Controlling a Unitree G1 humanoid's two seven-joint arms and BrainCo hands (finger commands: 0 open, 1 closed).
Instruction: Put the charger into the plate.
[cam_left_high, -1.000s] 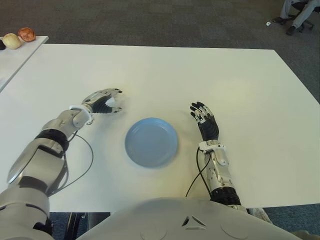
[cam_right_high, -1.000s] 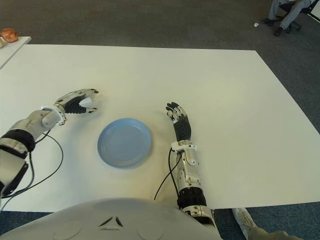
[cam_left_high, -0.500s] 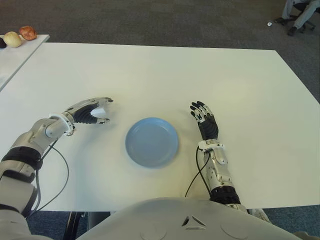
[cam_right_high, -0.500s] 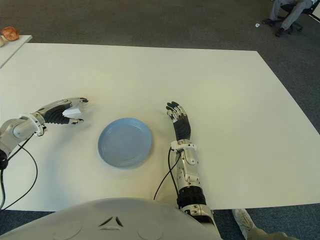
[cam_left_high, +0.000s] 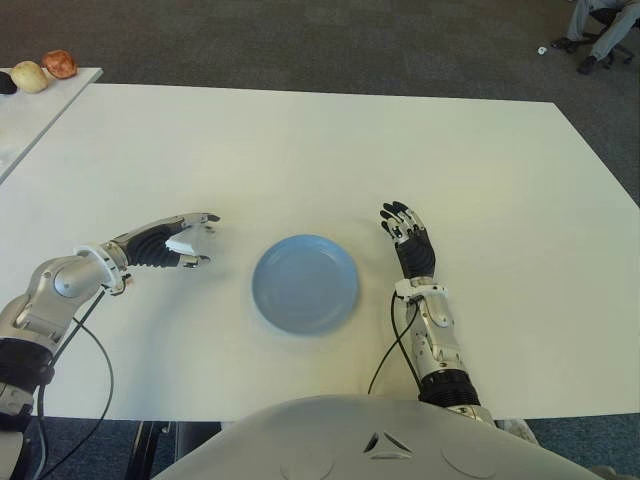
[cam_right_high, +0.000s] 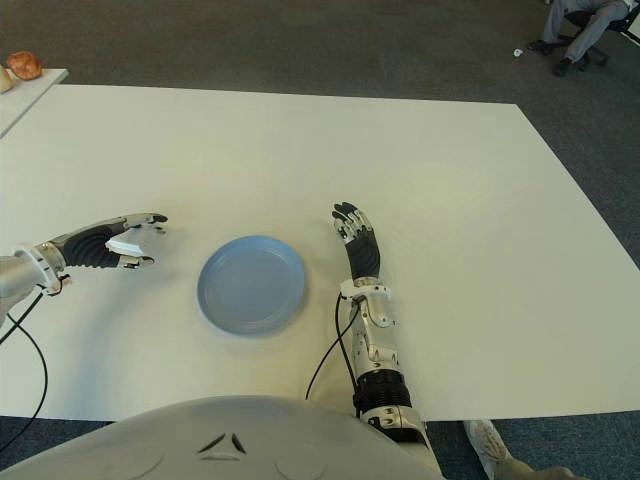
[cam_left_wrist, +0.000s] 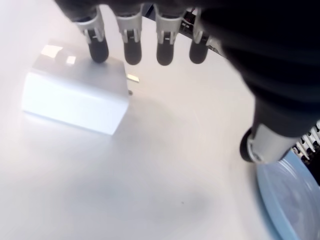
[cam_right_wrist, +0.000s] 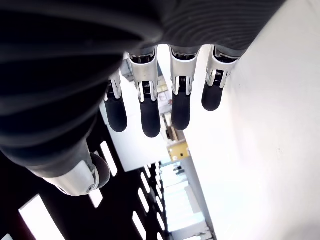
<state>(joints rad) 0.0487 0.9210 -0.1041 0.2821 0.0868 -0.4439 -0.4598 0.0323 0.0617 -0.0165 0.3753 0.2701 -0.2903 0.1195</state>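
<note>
The white charger lies on the white table, to the left of the empty blue plate. My left hand arches over it, open. In the left wrist view one fingertip touches the top of the charger, its metal prongs point toward the plate, and the thumb stands well apart from it. My right hand shows just right of the plate with its fingers stretched out and nothing in it.
Black cables run back from both wrists, left and right. A side table at the far left carries a few round items. A seated person's legs show on the carpet at the far right.
My left hand has drawn back to the left and toward my body, and the charger has come along beneath its fingers. The plate and my right hand have stayed put.
</note>
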